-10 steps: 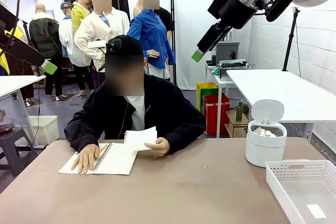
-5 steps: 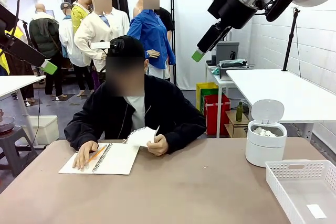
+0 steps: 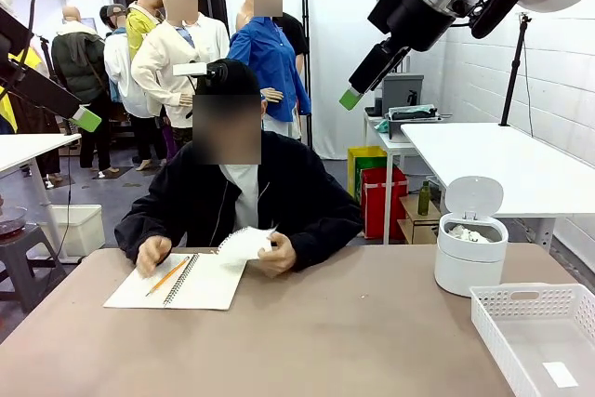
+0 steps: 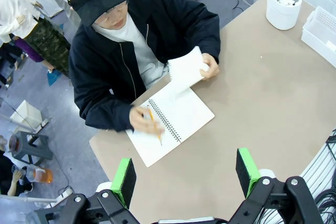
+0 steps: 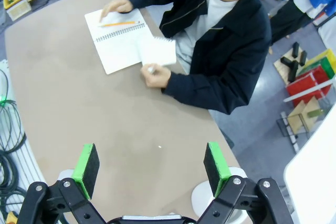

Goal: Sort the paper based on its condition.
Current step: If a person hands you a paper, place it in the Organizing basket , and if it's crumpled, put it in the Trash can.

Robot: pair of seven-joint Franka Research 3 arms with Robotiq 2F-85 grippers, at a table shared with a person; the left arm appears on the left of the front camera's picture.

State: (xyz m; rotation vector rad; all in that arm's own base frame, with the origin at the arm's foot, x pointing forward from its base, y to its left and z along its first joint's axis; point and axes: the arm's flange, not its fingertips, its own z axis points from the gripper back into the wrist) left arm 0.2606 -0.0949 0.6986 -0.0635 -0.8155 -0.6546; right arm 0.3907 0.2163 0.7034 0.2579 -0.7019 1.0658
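Both my claws hang high above the tabletop [image 3: 353,323], holding nothing. My left claw [image 4: 185,158] has its pads wide apart, and so does my right claw [image 5: 150,146]. The paper that matters now is the sheet [image 3: 247,244] in the person's hand [image 3: 277,258]. It curls up at the far side of the tabletop, at the edge of the open notebook [image 3: 209,283], which has a pencil [image 3: 168,276] on it. More paper looks already sorted: crumpled lumps [image 3: 469,233] in the open bin [image 3: 469,271] and one flat slip [image 3: 560,374] in the basket [image 3: 521,309]. I judge the sheet light, thin and floppy, easy to crease or tear. If it comes flat, I would gently pinch a free edge or lifted corner. If balled up, it will be springy, so I would close across its middle.
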